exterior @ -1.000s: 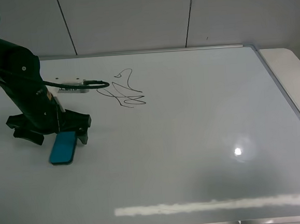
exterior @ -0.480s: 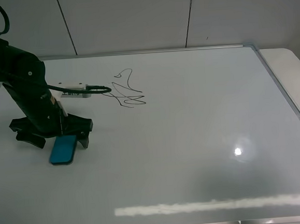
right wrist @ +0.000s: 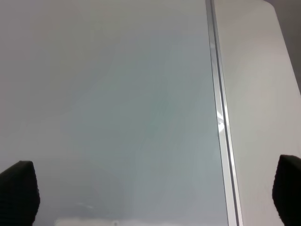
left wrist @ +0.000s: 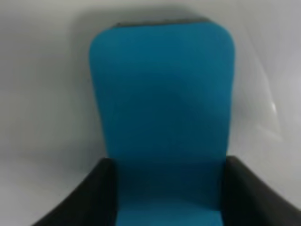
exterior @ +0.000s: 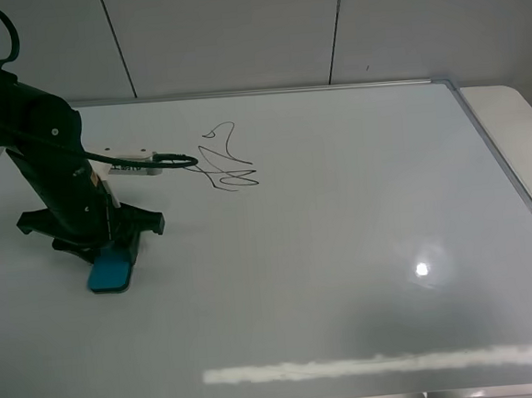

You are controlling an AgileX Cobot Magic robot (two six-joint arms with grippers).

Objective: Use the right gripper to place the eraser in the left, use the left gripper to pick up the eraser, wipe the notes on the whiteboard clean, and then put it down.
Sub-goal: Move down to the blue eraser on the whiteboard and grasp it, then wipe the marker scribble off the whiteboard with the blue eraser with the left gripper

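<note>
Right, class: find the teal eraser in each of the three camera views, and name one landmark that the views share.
Exterior high: the eraser lies at the left of the whiteboard, its far end clamped in the left gripper, nearer the camera than the notes.
Left wrist: it fills the middle, between the gripper's black fingers.
Right wrist: not in it; only bare board and silver frame.
Shared landmark: the glossy white whiteboard surface.

The eraser (exterior: 109, 272) is lying flat on the whiteboard (exterior: 344, 248), sitting between the fingers (left wrist: 80, 202) of the left pincer (exterior: 114, 253) and sticking out beyond its tips. The notes (exterior: 226, 161) are lying to the pincer's right and farther up the board, apart from it.
</note>
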